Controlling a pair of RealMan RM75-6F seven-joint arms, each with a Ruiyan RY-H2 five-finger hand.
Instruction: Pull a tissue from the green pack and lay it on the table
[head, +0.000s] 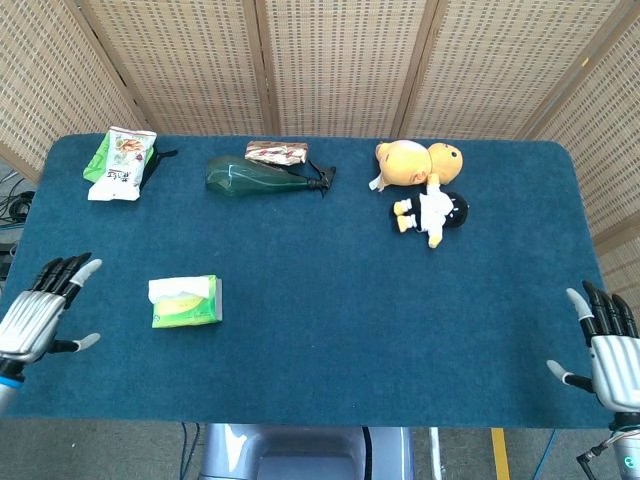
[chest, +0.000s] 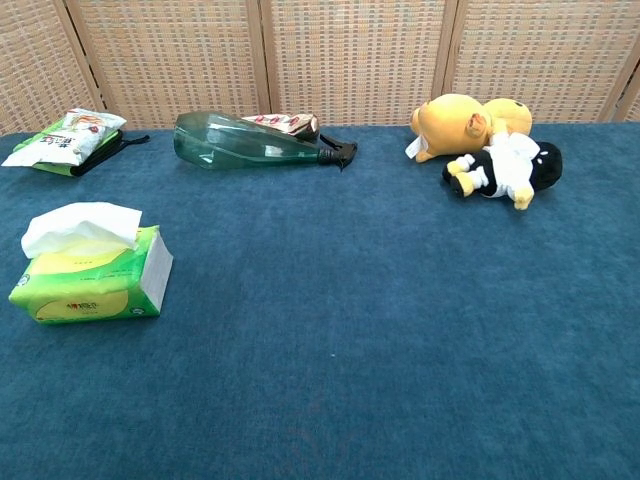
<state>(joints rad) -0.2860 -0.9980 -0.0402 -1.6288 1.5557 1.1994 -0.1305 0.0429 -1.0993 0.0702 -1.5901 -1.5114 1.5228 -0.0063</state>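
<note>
The green tissue pack (head: 187, 304) (chest: 92, 282) lies on the blue table at the front left, with a white tissue (head: 178, 287) (chest: 80, 225) sticking up out of its top. My left hand (head: 38, 315) hovers over the table's left edge, a little left of the pack, fingers spread and empty. My right hand (head: 607, 350) hangs at the table's right front corner, fingers spread, holding nothing. Neither hand shows in the chest view.
At the back lie a snack bag (head: 121, 163) (chest: 62, 136), a green spray bottle (head: 262, 176) (chest: 253, 141) with a wrapped packet (head: 276, 151) behind it, and two plush toys, an orange one (head: 418, 160) (chest: 468, 119) and a black-and-white one (head: 431, 211) (chest: 505, 168).
</note>
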